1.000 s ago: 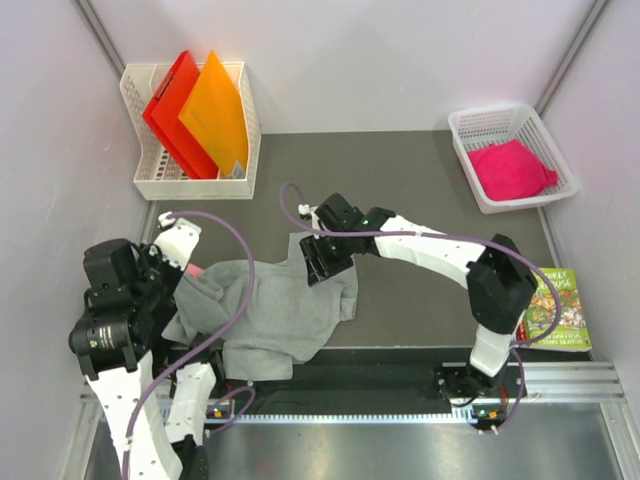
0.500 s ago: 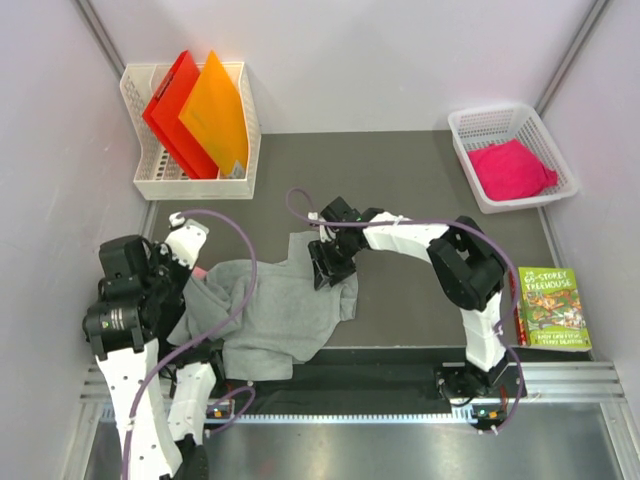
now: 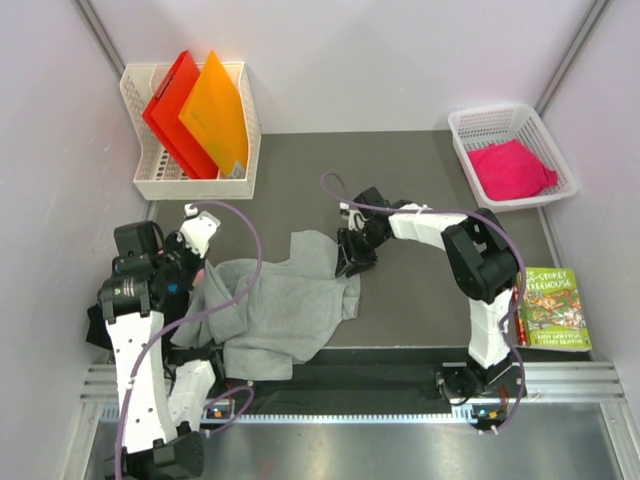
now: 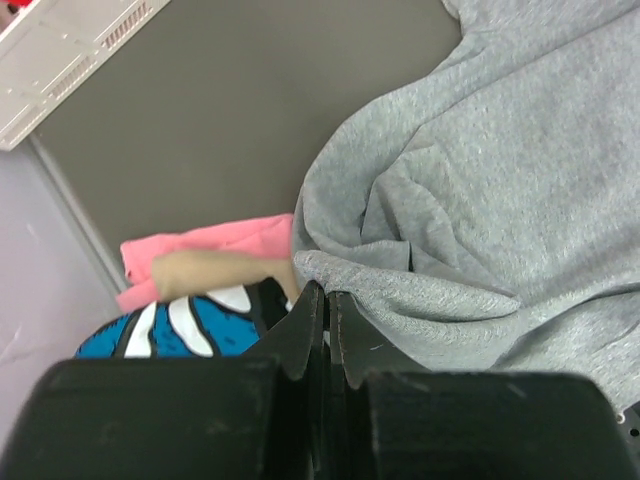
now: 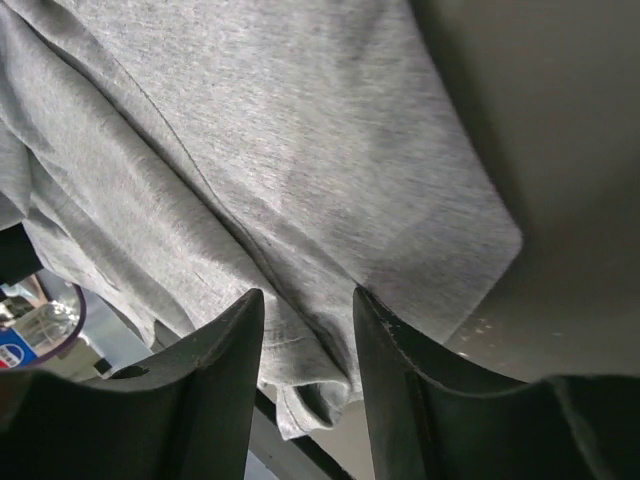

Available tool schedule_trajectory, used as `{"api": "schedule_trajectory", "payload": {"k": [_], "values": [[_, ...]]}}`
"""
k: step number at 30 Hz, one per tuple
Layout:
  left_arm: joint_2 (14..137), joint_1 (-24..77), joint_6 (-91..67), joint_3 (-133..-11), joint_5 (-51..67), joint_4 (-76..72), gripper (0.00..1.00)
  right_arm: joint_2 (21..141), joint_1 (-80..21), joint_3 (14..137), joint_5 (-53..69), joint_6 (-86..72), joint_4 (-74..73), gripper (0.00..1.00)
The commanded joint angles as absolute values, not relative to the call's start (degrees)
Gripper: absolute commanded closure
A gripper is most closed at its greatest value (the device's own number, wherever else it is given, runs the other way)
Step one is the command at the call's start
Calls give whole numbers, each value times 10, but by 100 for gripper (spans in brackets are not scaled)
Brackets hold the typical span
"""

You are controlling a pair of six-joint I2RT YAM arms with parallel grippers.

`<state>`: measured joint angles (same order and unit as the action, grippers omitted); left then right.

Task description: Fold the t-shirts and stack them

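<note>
Since a moment ago the right gripper (image 3: 357,252) has slid to the right, to the far right corner of the large plain light grey cloth t-shirt (image 3: 285,305). That corner has stayed where it was. The left arm has swung in closer to the shirt too.

The right gripper's fingers are partly open with nothing held between them. The grey shirt lies flat on the dark counter (image 3: 410,190) right under them, and its corner ends just past the fingers.

The left gripper (image 4: 325,300) has its fingers pressed together. The tips sit right at a bunched-up edge of the grey shirt. I cannot tell if any cloth is caught between them. Just beside this gripper, away from the grey shirt, lie a pale pink cloth (image 4: 215,238) and a black t-shirt with blue and white print (image 4: 185,325), touching each other.

Well away from both grippers, past the right one, a bright pink cloth t-shirt (image 3: 510,168) sits in a white plastic basket (image 3: 470,125).
</note>
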<state>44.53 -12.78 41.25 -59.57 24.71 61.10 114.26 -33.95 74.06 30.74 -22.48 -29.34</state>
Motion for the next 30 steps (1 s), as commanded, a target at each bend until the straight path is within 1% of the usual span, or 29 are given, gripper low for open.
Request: {"api": "schedule_trajectory", "payload": {"k": [1, 4, 5, 6, 7, 9, 10, 11, 15, 17, 21, 23, 25, 27, 28, 29, 30], "values": [[471, -130, 429, -620, 301, 572, 100, 1152, -297, 695, 186, -193, -304, 57], [489, -130, 446, -643, 296, 592, 100, 1150, -287, 679, 179, -197, -291, 57], [490, -130, 447, -648, 292, 592, 100, 1150, -286, 678, 180, -195, -291, 55], [492, -129, 447, -649, 287, 592, 100, 1154, -287, 680, 178, -195, -294, 55], [493, -130, 444, -655, 285, 591, 100, 1157, -287, 683, 152, -193, -306, 55], [494, -130, 443, -659, 293, 593, 100, 1156, -284, 686, 114, -189, -316, 59], [497, -130, 441, -661, 301, 593, 100, 1153, -280, 686, 78, -192, -327, 60], [498, -129, 438, -662, 302, 592, 100, 1151, -263, 680, 68, -196, -330, 59], [512, -130, 427, -668, 298, 587, 100, 1131, -208, 659, 40, -225, -327, 59], [518, -130, 423, -671, 300, 587, 100, 1119, -187, 658, 68, -235, -316, 61], [525, -128, 418, -680, 308, 590, 100, 1102, -186, 692, 30, -245, -351, 63], [528, -129, 416, -690, 314, 592, 100, 1086, -185, 712, -41, -243, -382, 66], [535, -129, 415, -696, 320, 592, 100, 1055, -175, 723, -132, -251, -414, 66], [542, -128, 412, -701, 324, 590, 100, 1032, -120, 728, -143, -261, -425, 62], [545, -129, 408, -707, 328, 587, 100, 1027, -94, 725, -134, -267, -427, 61], [548, -129, 406, -709, 330, 586, 100, 1025, -46, 721, -126, -269, -428, 61], [553, -129, 405, -711, 334, 586, 100, 1030, -25, 723, -116, -267, -427, 62]]}}
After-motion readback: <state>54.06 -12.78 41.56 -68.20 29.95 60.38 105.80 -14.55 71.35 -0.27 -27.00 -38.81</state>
